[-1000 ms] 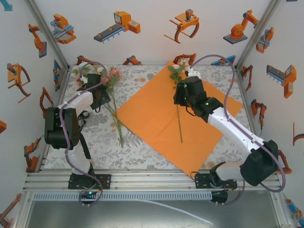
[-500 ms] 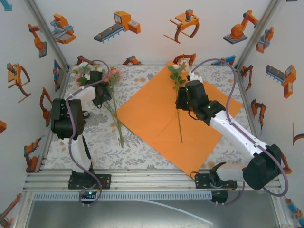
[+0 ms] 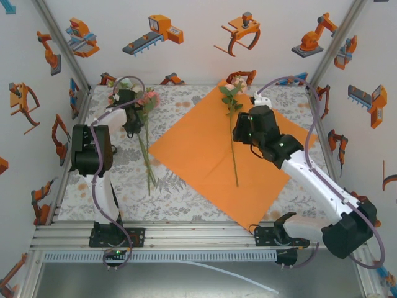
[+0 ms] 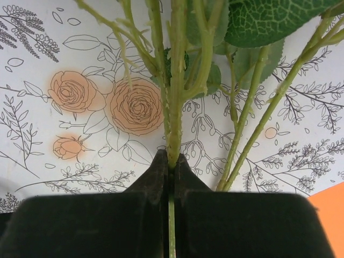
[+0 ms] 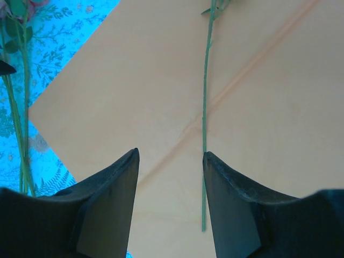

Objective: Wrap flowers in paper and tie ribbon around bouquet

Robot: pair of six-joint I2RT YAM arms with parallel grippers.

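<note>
The left gripper [image 3: 131, 110], at the far left of the table, has its two black fingers pressed together on one thin green stem of a bunch of pink and peach flowers [image 3: 146, 124] with green leaves. The left wrist view shows that stem pinched in the narrow slit between the jaws [image 4: 170, 164], with the bunch's other stems [image 4: 252, 123] fanning out beside it over the white tablecloth printed with grey and peach blooms [image 4: 80, 64]. The bunch lies on the cloth [image 3: 180, 198] just left of the large bright-orange rectangular sheet of paper [image 3: 198, 155], which is spread flat and turned like a diamond in the middle of the table. A single pale-bloomed flower on a long green stem [image 3: 234, 149] lies along the sheet, head toward the far wall. The right gripper [image 3: 238, 131] hangs above the paper [image 5: 161, 80] beside that flower, jaws about half apart [image 5: 171, 161] and gripping nothing, the stem [image 5: 205, 107] running up between its fingertips in its wrist camera
</note>
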